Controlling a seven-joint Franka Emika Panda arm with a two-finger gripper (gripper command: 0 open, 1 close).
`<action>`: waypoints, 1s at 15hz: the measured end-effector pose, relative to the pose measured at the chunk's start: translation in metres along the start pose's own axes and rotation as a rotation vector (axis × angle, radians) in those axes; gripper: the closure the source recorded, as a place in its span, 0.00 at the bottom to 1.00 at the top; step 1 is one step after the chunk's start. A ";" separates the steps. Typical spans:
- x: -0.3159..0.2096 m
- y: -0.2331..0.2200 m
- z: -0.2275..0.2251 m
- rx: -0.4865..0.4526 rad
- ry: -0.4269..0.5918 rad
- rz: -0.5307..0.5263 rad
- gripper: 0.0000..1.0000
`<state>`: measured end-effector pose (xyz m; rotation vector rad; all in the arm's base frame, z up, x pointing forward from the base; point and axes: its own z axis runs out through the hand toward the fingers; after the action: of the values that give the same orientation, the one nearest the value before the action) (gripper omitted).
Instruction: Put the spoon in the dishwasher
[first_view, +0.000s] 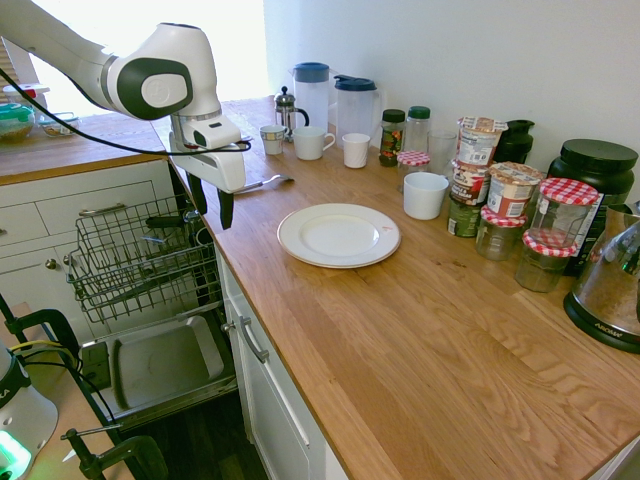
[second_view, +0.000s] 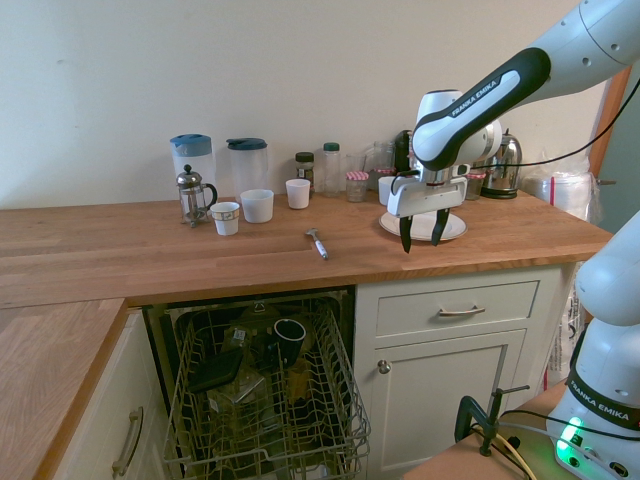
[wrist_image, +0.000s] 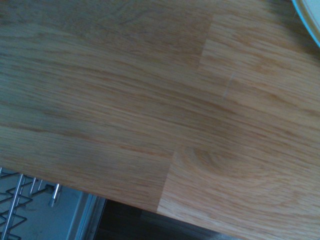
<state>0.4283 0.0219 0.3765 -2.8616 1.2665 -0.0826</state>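
In the second exterior view, the dishwasher (second_view: 265, 400) stands open at lower left, rack pulled out. The spoon (second_view: 317, 243) lies flat on the surface (second_view: 120, 250), long axis running far to near, one end towards the edge. To its right the end effector (second_view: 422, 230) hangs empty, fingers apart. A thin, flat spoon could slip away when pinched.

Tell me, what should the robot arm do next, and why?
Probably move over to the spoon and lower onto it. The gripper hangs open and empty near the plate, while the spoon lies untouched on the counter, not in the dishwasher.
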 end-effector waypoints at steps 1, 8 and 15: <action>0.000 0.000 0.000 -0.001 -0.001 0.000 0.00; 0.004 -0.048 -0.047 0.092 0.036 0.054 0.00; -0.002 -0.195 -0.036 0.099 0.099 0.127 0.00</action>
<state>0.5692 0.1554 0.4186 -2.7174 1.4156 -0.2805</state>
